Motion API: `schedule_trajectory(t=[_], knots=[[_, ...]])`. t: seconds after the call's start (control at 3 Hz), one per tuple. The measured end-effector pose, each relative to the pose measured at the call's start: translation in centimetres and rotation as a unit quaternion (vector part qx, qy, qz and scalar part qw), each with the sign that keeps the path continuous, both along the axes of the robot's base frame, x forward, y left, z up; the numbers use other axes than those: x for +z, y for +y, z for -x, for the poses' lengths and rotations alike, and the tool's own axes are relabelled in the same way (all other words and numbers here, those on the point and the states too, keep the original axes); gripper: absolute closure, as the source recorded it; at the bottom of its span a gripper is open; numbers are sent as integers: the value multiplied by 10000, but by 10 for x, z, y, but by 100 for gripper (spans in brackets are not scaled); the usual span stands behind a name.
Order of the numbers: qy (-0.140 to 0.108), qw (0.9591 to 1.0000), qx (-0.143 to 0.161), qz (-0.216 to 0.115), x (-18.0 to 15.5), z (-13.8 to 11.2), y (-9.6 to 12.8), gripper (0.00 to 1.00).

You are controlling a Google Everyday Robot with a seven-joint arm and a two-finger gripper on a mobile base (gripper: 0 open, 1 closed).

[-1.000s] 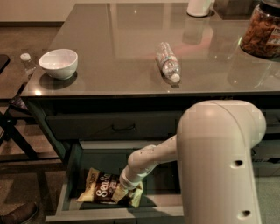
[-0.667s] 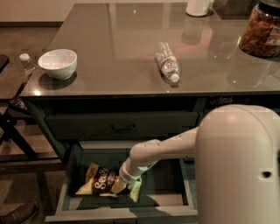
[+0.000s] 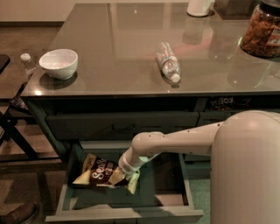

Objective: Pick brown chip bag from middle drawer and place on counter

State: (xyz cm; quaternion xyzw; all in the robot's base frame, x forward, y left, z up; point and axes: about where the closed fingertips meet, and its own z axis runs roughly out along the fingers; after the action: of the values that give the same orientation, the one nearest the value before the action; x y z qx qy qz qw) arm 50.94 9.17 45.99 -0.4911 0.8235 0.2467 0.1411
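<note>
The brown chip bag (image 3: 98,171), dark brown with pale corners and white script, is in the left half of the open middle drawer (image 3: 127,214), tilted with its left end higher in view. My gripper (image 3: 119,176) reaches down into the drawer from the right and is shut on the bag's right end. The arm hides part of the bag. The glossy counter (image 3: 118,52) lies above the drawer.
On the counter are a white bowl (image 3: 58,63) at the left, a clear plastic bottle (image 3: 167,61) lying in the middle, a jar of snacks (image 3: 262,30) at the right and a white object (image 3: 200,6) at the back. A dark stand (image 3: 13,127) holding a small bottle (image 3: 28,63) is at the left.
The bag has risen a little and shifted toward the drawer's back together with my gripper. My arm's near body has swung to the right.
</note>
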Motion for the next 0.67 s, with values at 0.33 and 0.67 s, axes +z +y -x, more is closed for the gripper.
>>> schedule_trajectory(t=[0.33, 0.67], knots=[[0, 10000, 0, 0, 0, 0, 0, 100], [168, 9997, -147, 127, 13, 11, -13, 100]])
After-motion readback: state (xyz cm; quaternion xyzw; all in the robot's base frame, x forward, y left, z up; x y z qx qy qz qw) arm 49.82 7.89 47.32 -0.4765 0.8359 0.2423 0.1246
